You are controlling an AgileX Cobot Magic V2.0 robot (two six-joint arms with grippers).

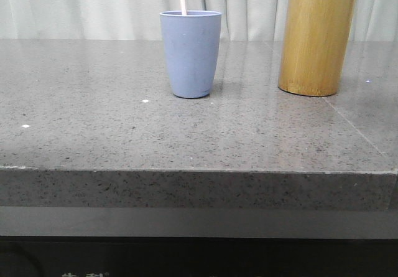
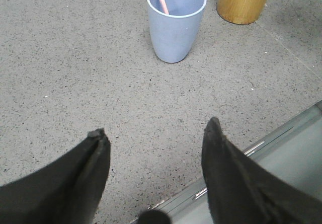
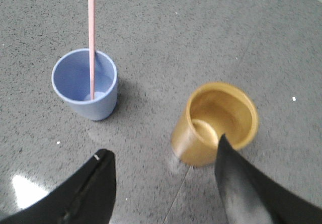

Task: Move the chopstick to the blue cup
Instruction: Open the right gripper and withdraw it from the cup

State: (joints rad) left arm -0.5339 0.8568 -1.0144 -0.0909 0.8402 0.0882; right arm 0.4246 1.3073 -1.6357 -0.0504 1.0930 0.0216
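Both claws hang with their jaws spread and nothing between them: the left gripper [image 2: 153, 133] sits low over the near edge of the grey stone table [image 1: 93, 134], the right gripper [image 3: 163, 156] higher, looking down on both containers. Neither shows in the front view.

One pink chopstick [image 3: 91, 38] already stands in the blue cup [image 1: 190, 54], its long axis close to upright, leaning against the rim, its foot on the cup floor. The cup stands left of the bamboo holder [image 1: 316, 43], the two well apart on the far half of the table.

From the left claw the cup lies straight ahead toward the far side; from the right claw it lies ahead and to the left, with the holder right under its right finger. I'd say neither arm is plainly the nearer.

Only the right wrist view looks into the holder, and it appears empty, so the transfer looks finished to me. The front view shows just the stick's shaft running off the top.
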